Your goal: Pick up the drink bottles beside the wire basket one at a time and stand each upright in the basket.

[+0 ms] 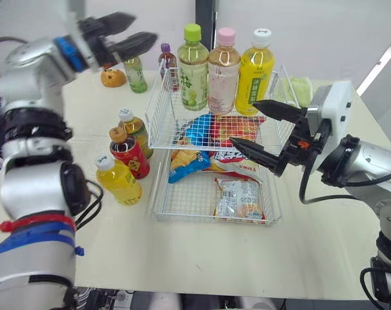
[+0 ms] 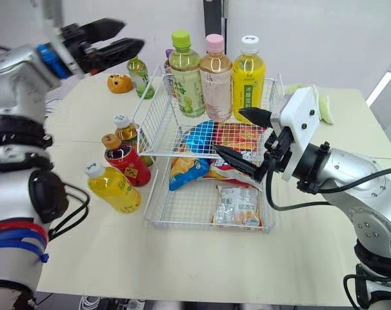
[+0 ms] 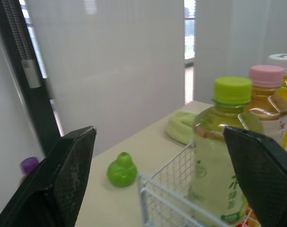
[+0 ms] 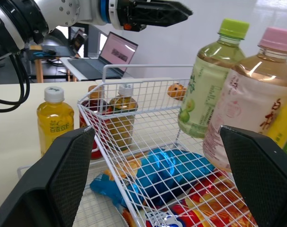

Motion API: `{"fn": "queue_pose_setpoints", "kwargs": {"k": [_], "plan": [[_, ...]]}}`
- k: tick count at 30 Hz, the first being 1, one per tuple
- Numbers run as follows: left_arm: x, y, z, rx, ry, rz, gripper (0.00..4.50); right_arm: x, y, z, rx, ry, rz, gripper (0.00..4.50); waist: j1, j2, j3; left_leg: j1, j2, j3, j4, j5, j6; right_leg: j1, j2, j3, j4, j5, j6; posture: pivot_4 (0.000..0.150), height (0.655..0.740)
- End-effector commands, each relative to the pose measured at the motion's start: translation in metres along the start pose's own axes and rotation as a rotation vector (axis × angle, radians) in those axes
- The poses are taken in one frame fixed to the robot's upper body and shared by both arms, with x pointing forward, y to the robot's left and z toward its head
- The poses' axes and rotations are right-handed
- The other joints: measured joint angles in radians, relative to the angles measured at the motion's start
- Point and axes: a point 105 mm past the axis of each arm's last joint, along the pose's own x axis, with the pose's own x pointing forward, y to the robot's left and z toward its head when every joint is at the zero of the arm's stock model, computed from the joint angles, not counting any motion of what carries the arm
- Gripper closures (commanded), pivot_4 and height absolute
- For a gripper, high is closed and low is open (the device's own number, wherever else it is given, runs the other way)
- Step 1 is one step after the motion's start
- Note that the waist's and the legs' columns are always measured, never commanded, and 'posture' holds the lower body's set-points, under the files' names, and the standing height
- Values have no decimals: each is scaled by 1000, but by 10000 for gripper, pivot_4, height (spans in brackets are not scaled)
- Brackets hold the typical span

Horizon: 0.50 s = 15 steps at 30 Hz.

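While three bottles (image 1: 222,71) stand upright in the wire basket (image 1: 156,108), the left pincer (image 1: 144,27), upper left, and right pincer (image 1: 243,121), centre right, gape empty.

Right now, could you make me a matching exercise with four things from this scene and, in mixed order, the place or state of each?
1 green-capped bottle
2 red bottle
3 right gripper
4 orange toy

A on the table, close beside the basket
B open, over the snacks in the basket
C on the table, farther back than the red bottle
D upright inside the basket

Pairs: 1-D, 2-A, 3-B, 4-C
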Motion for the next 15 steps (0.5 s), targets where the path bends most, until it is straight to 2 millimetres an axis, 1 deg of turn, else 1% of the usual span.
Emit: {"fn": "queue_pose_setpoints", "kwargs": {"k": [1,2,3,4,5,8,9,10,11,12,14,15], "plan": [[-51,-4,27,40,-62,104,624,6,3,9,-28,-52,121,0,-2,0,0,0,0,0,0,0,0,0,0,0,1,0,0,1500,7400],[-71,-6,24,28,-56,154,624,8,5,10,-24,-59,174,0,-4,0,0,0,0,0,1,0,0,0,0,0,1,0,0,1500,7400],[-86,-9,21,25,-48,194,624,10,6,10,-21,-66,212,0,-5,0,0,0,0,-1,2,0,0,0,0,0,2,0,0,1500,7400],[-102,-15,17,24,-36,231,624,12,5,10,-21,-74,246,0,-2,0,0,1,0,-1,2,0,0,1,0,0,3,0,0,1500,7400],[-125,-23,9,30,-9,281,624,15,5,11,-20,-81,296,0,1,0,0,1,0,-1,3,0,0,2,0,0,3,0,0,1500,7400],[-166,-48,-5,23,44,377,624,22,4,10,-17,-97,388,0,-1,-1,0,5,0,-1,4,0,0,6,-1,0,3,0,0,1500,7400],[-176,-56,-8,13,55,405,624,23,4,10,-15,-102,409,0,2,-1,-1,5,0,-1,4,0,0,7,-1,0,3,0,0,1500,7400],[-193,-71,-15,-11,77,436,624,25,3,10,-13,-109,437,0,6,-2,-1,6,0,-2,5,0,0,8,-1,-1,4,0,0,1500,7400],[-203,-82,-19,-27,96,458,624,27,3,10,-13,-114,455,0,8,-2,-1,6,1,-3,5,-1,1,8,-1,-2,4,0,0,1500,7400],[-218,-98,-26,-55,123,489,624,29,4,10,-10,-118,482,0,9,-2,-1,6,0,-3,6,-1,2,8,-1,-1,4,0,0,1500,7400],[-240,-128,-38,-107,180,540,624,32,5,9,-6,-126,519,0,10,-3,-2,6,1,-3,7,-2,2,9,-1,-1,4,0,0,1500,7400],[-247,-142,-42,-130,205,559,624,33,5,8,-4,-129,531,0,10,-4,-3,6,0,-3,7,-2,2,9,-2,-1,4,0,0,1500,7400]]}}
